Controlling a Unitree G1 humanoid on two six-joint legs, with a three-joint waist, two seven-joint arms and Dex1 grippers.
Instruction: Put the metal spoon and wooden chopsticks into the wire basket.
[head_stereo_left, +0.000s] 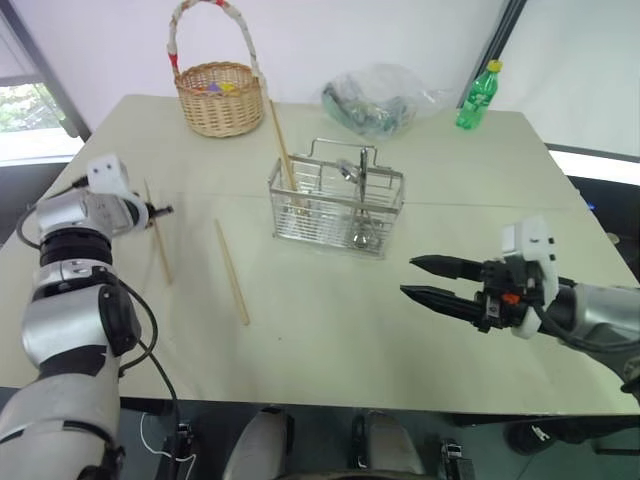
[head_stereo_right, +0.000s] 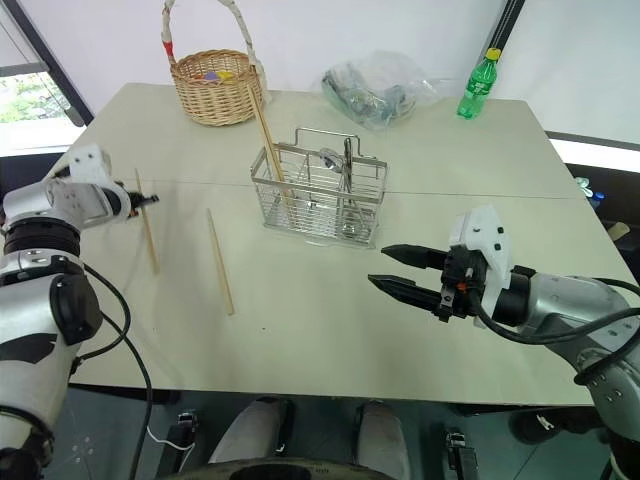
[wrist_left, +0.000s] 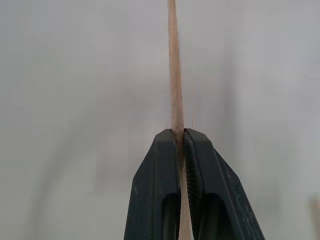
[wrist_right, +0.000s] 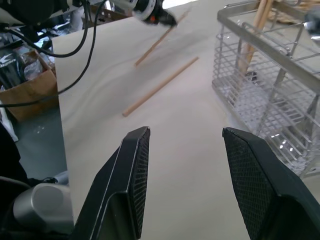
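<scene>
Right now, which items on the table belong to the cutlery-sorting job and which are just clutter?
Job:
- wire basket, with two chopsticks leaning in it and the metal spoon already inside
- chopstick clamped in the left pincer
- chopstick lying loose on the table
- right pincer, open, holding nothing

Clutter:
- wicker basket
- plastic bag
- green bottle

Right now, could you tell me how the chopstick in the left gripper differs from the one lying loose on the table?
The held chopstick is clamped between the shut jaws of the left gripper, while the loose chopstick lies free, touched by nothing. The held one is gripped near one end and slants down toward the table; the loose one lies flat on it. The held one is farther from the wire basket than the loose one. Both are plain light wood, thin and straight.
</scene>
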